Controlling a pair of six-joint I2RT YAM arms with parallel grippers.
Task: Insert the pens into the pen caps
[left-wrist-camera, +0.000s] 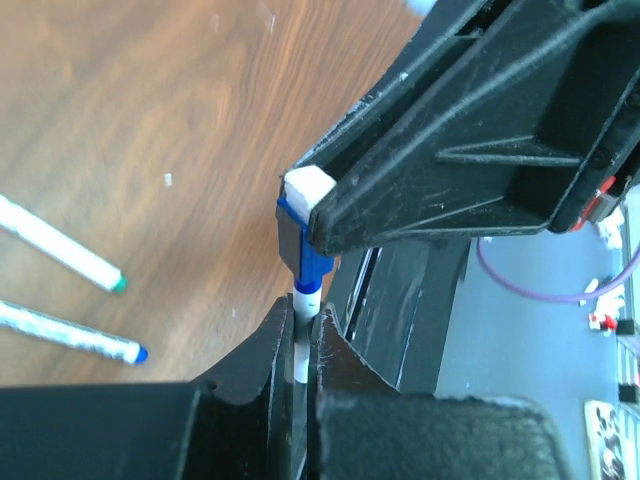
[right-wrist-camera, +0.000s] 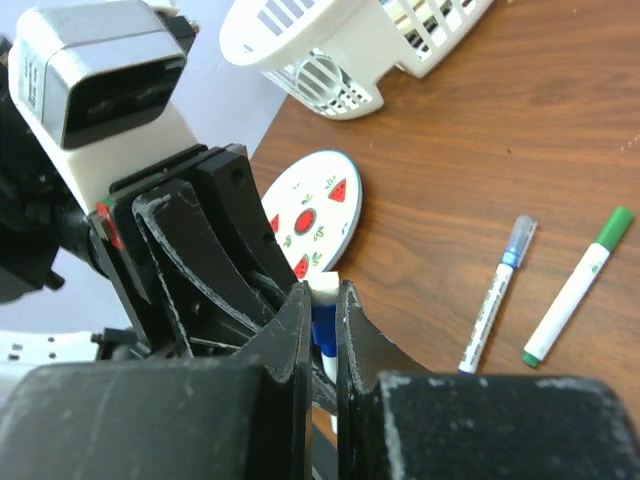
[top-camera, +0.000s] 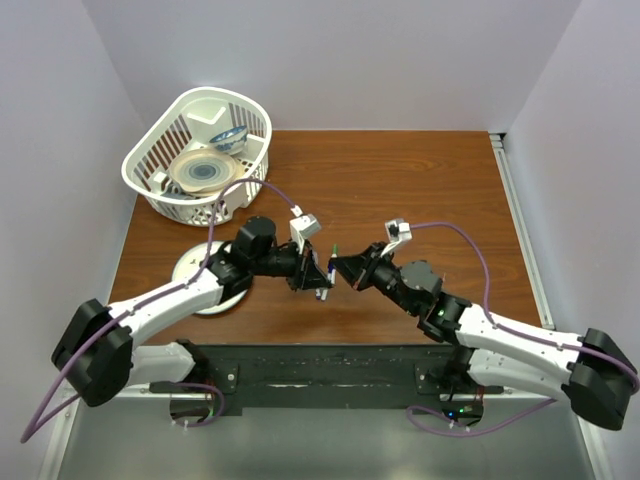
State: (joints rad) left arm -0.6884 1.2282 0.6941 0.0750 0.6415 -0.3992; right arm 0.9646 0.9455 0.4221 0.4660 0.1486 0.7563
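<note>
The left gripper [left-wrist-camera: 303,312] is pinched narrow on a white pen [left-wrist-camera: 305,298], whose shaft runs lengthwise between the two fingers and sticks out past their tips; straight beyond that tip, on the same line, sits the blue cap [left-wrist-camera: 308,262], clamped in the equally narrow right gripper [right-wrist-camera: 322,292], which comes in from the opposite side so the two claws nearly meet nose to nose above the table [top-camera: 420,190]; pen and cap look already joined, though how deep the pen sits inside the cap cannot be told from these angles; by my reading the next move turns on that shared axis, a straight push of one claw toward the other with no sideways drift, since any tilt would jam the pen against the cap's rim; further out, two other pens [right-wrist-camera: 493,305] lie on the wood well apart from the claws, roughly parallel, one wearing a green cap [right-wrist-camera: 612,226], the other a blue-grey cap [right-wrist-camera: 518,238]; beyond them are a watermelon-patterned plate [right-wrist-camera: 310,205] and a white basket [right-wrist-camera: 350,50].
</note>
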